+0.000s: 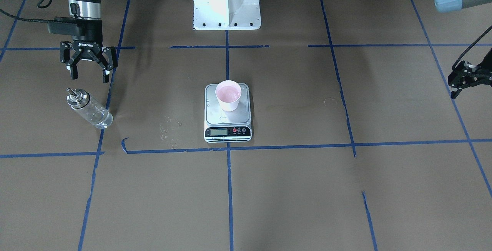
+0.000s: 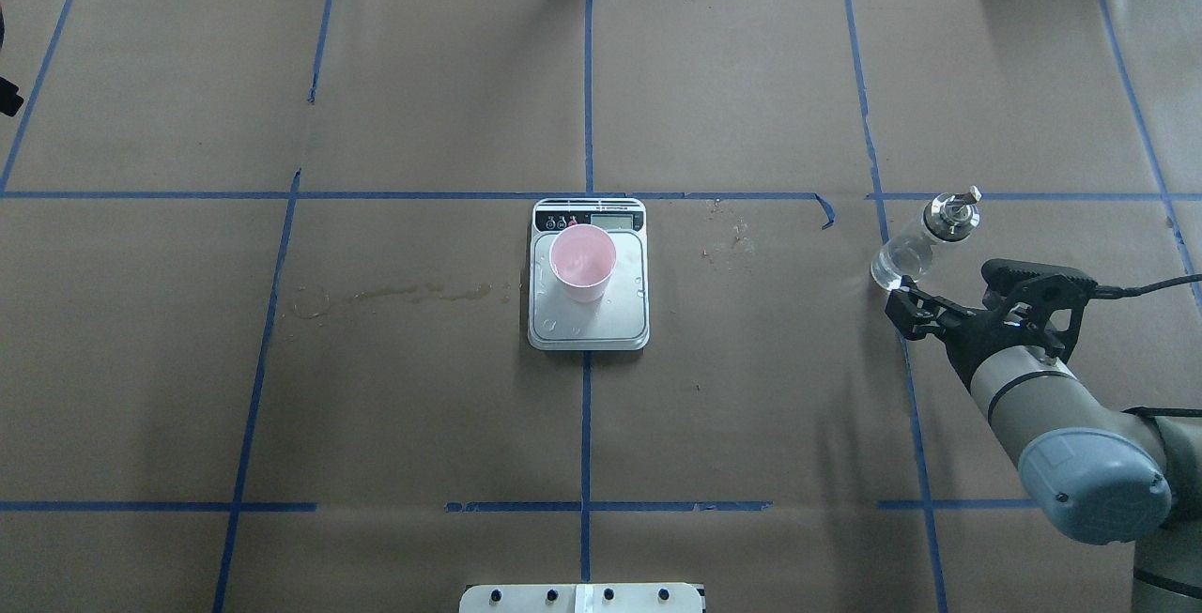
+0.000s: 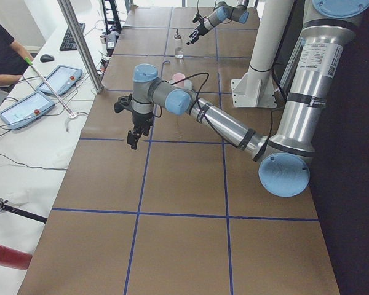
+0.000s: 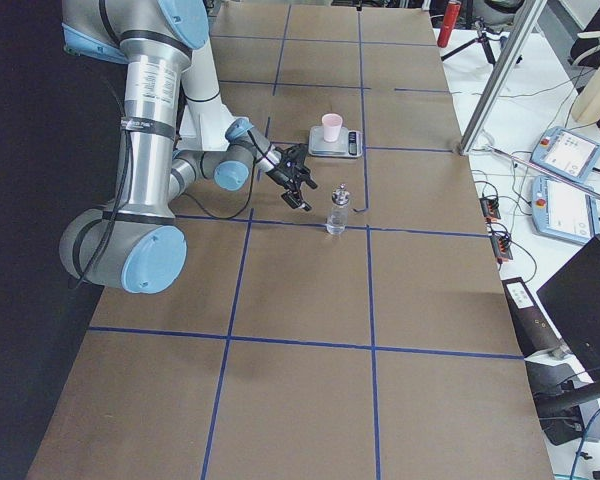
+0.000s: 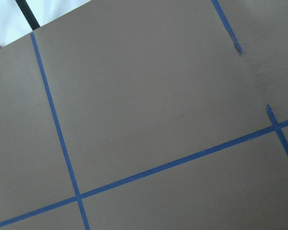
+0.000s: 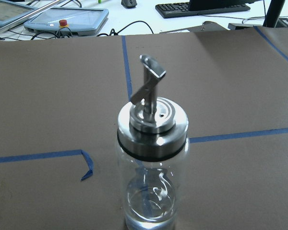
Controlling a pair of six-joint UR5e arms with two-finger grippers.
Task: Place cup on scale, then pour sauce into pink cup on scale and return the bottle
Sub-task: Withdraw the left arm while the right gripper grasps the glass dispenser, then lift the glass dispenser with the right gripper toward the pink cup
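Our right gripper [image 1: 89,77] hangs open just behind the upright bottle [image 1: 89,108] on the table's [image 1: 307,189] right side, not touching it. The cup [image 1: 228,95] is already on the scale [image 1: 226,119] mid-table, so we reckon next up is closing round the glass below the cap. We can't tell if the cup holds anything; the half-cropped left gripper [image 1: 459,80] is open.

cup [image 1: 228,96] 1 | scale [image 1: 215,116] 1 | bottle [image 1: 90,109] 1 | pincers 2: right pincer [image 1: 89,76], left pincer [image 1: 456,83]
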